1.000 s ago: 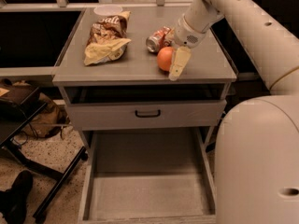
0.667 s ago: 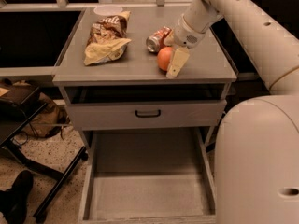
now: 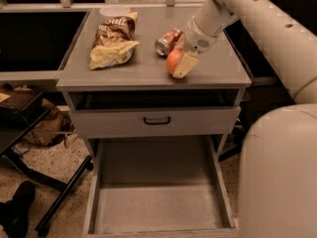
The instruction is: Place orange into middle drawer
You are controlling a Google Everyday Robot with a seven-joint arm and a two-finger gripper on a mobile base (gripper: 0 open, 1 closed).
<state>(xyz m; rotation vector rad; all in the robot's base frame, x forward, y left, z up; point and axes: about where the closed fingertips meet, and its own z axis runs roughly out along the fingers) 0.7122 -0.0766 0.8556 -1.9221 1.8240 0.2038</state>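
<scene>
Dim warm overhead light; claw (image 3: 180, 68) at orange (image 3: 173, 61) on tabletop (image 3: 143, 71); dark surroundings.

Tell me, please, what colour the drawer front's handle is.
Black handle, in the camera view; the gripper is at the orange on the tabletop.

Round orange (image 3: 173, 61) sits on cabinet top (image 3: 143, 71) against the jaws; middle drawer (image 3: 158, 207) open.

Chip bag (image 3: 114, 43), cup (image 3: 115, 10), and soda can (image 3: 167, 40) beside the end effector (image 3: 179, 64) lie on the tabletop (image 3: 143, 72).
</scene>
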